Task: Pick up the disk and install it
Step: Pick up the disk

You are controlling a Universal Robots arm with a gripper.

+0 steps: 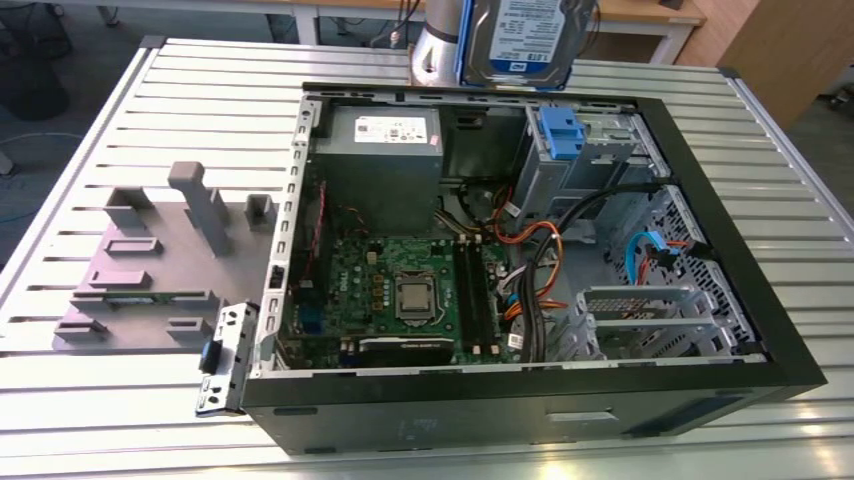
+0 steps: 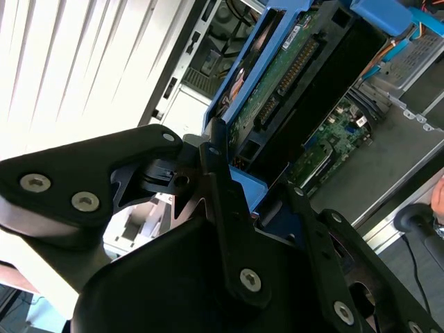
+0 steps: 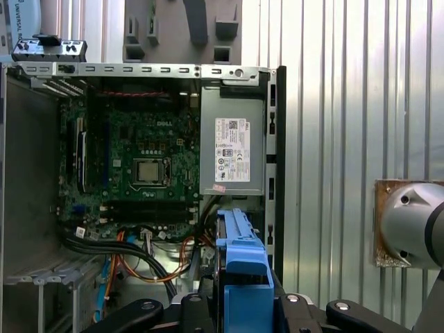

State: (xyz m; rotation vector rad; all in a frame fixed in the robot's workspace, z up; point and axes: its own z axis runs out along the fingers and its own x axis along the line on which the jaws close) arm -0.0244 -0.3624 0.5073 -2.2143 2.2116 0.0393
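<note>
The disk [image 1: 527, 40] hangs upright above the far rim of the open computer case [image 1: 747, 300], its white-and-blue label facing the exterior camera. In the second wrist view its green circuit-board underside and blue carrier bracket [image 2: 291, 76] run away from my black gripper [image 2: 253, 187], which is shut on the disk's near end. In the first wrist view the blue bracket edge [image 3: 243, 267] stands between the fingers [image 3: 142, 306], above the case interior. The grey drive cage with its blue latch [image 1: 558, 130] lies just below the disk.
Inside the case are the grey power supply [image 1: 380, 150], the green motherboard [image 1: 400, 290] and orange, black and blue cables [image 1: 547, 250]. A grey fixture block [image 1: 147, 270] sits on the slatted table at the exterior view's left. A person's hand [image 2: 438, 198] shows beside the case.
</note>
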